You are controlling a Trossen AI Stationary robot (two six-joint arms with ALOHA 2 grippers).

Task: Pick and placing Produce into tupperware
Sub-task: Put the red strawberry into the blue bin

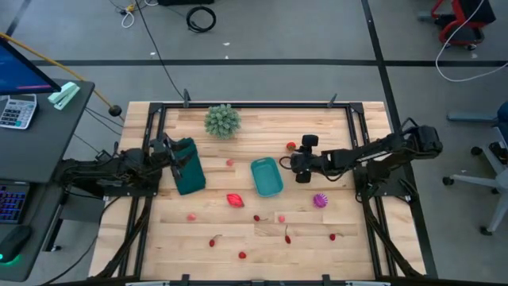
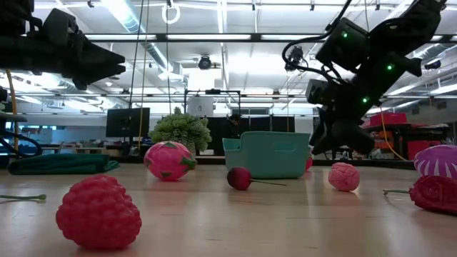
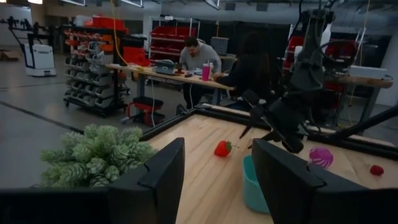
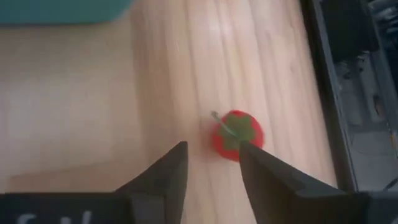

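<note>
The teal tub (image 1: 267,176) stands mid-table; it also shows in the low view (image 2: 268,153). My right gripper (image 1: 294,163) hovers open and empty just right of the tub, pointing down, with a small red fruit with a green top (image 4: 236,134) on the wood just beyond its fingertips (image 4: 211,152). That fruit (image 1: 291,146) lies toward the far side. A purple spiky ball (image 1: 320,200) and a red fruit (image 1: 234,199) lie on the table near the tub. My left gripper (image 1: 173,157) waits open at the table's left (image 3: 214,155).
A pale-green plant ball (image 1: 222,121) stands at the far edge. A dark green flat piece (image 1: 189,168) lies under my left gripper. Several tiny red and pink fruits (image 1: 242,254) are scattered over the near half. People sit at a desk (image 3: 199,59) beyond the table.
</note>
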